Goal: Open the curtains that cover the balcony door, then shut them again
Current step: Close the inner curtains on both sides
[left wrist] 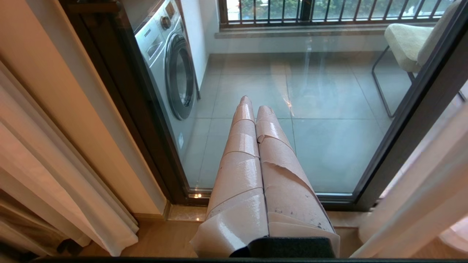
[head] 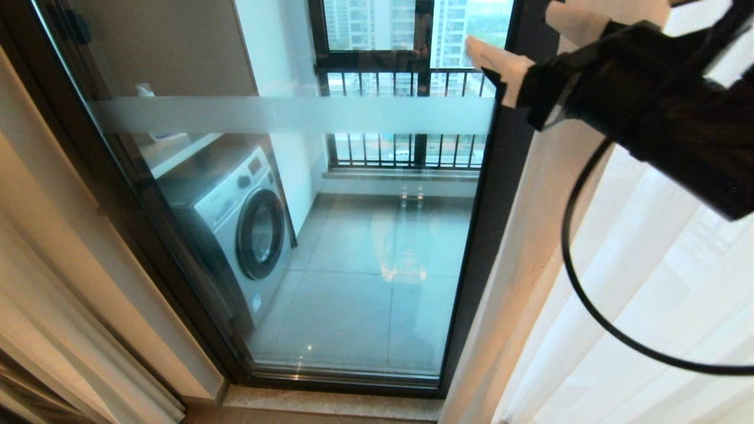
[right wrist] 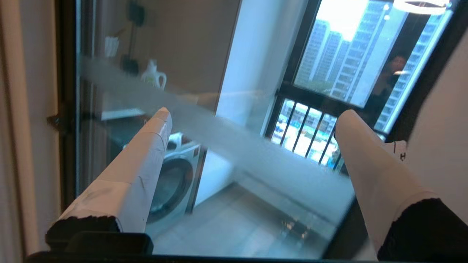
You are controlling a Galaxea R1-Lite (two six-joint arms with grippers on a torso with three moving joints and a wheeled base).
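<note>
From the head camera, the balcony door (head: 365, 247) fills the middle, its glass bare and crossed by a frosted band (head: 294, 115). The curtains (head: 636, 306) are bunched at the right edge, sheer white folds beside a beige drape, and more beige fabric hangs at the far left. Beyond the glass, a washing machine (head: 238, 227) stands at the left on the balcony floor, with a railed window (head: 406, 106) farther off. The right gripper (head: 518, 41) reaches in from the upper right, just left of the curtains, with nothing between its jaws.

In the left wrist view, the left gripper (left wrist: 254, 104) points down at the door's lower glass, its taped fingers (left wrist: 241, 153) pressed together and empty. A chair (left wrist: 409, 47) sits on the balcony's right.

In the right wrist view, the right gripper's jaws stand wide apart, holding nothing, aimed at the frosted band.
</note>
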